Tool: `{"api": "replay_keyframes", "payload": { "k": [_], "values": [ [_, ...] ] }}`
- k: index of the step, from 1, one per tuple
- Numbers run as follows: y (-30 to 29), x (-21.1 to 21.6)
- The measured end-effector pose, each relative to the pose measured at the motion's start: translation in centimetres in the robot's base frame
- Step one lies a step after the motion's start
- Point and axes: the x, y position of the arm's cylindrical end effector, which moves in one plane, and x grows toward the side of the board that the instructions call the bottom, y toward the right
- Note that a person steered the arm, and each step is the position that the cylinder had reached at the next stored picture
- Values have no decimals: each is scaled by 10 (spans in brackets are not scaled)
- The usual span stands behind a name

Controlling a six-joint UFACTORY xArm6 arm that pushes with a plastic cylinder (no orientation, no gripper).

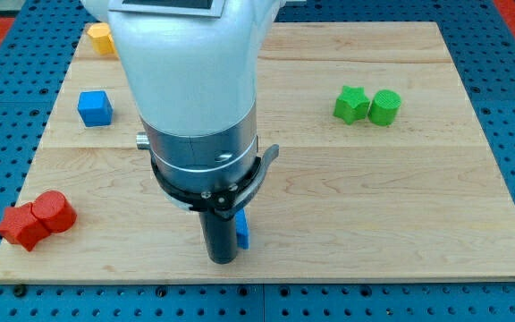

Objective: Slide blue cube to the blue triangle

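The blue cube (95,107) sits at the view's upper left of the wooden board (401,206). A small blue piece, likely the blue triangle (241,229), shows at the view's bottom centre, mostly hidden behind the rod. My tip (223,260) is at the lower end of the dark rod, right beside the blue triangle on its left, far from the blue cube. The arm's white and silver body hides the board's top centre.
A yellow block (103,38) lies at the top left, partly hidden by the arm. Two red blocks (36,220) touch at the bottom left corner. A green star-like block (352,105) and a green cylinder (384,107) sit together at the upper right.
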Motion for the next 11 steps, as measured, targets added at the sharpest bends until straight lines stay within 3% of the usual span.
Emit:
{"api": "replay_keyframes", "payload": {
  "k": [1,3,4,5,6,7,9,11],
  "values": [
    [-79,-20],
    [-114,-118],
    [-194,-163],
    [-228,-214],
    [-158,-209],
    [-71,-154],
    [-43,-170],
    [-6,-110]
  ]
}}
